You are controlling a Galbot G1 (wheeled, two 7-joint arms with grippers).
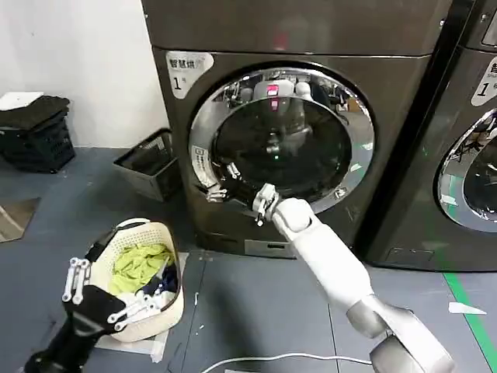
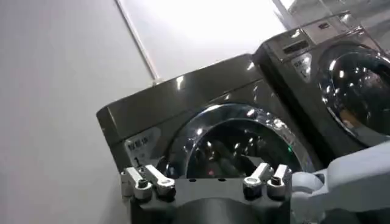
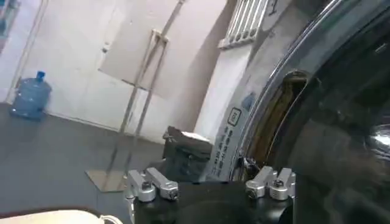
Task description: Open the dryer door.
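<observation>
We can't tell what's inside the dryer door (image 1: 281,140): dark glass w/ reflections only. Second machine's door (image 1: 474,167) is cut off by the head view's right edge. Right gripper (image 1: 220,183) partly hidden against the door rim; jaws' grip unclear.

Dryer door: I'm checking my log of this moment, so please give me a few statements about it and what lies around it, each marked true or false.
1. The right hand is at the left edge of the dryer door. True.
2. The left hand grips the door. False: it hangs low beside the laundry basket.
3. The basket is empty. False: it holds clothes.
4. A second machine stands to the dryer's right. True.
</observation>
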